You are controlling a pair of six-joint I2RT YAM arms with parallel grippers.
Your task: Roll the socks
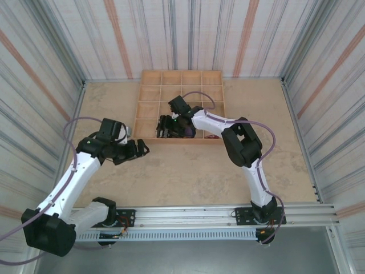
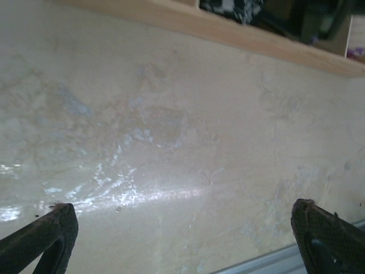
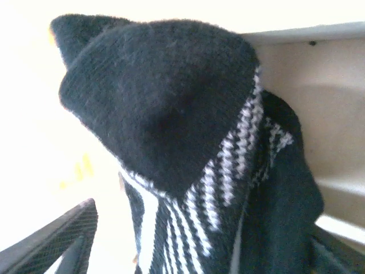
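The black-and-white striped sock bulges up close in the right wrist view, black toe on top and stripes below. My right gripper is open around it, with a bright gap between the left finger and the fabric. From above, that gripper reaches down into a front compartment of the wooden divider tray. A purple sock lies just right of it. My left gripper hovers open over bare table left of the tray, nothing between its fingers. The striped sock peeks over the tray's front wall.
The tray's front wall crosses the top of the left wrist view. Striped walls enclose the table on three sides. A metal rail runs along the near edge. A bit of red fabric shows at the tray's front right.
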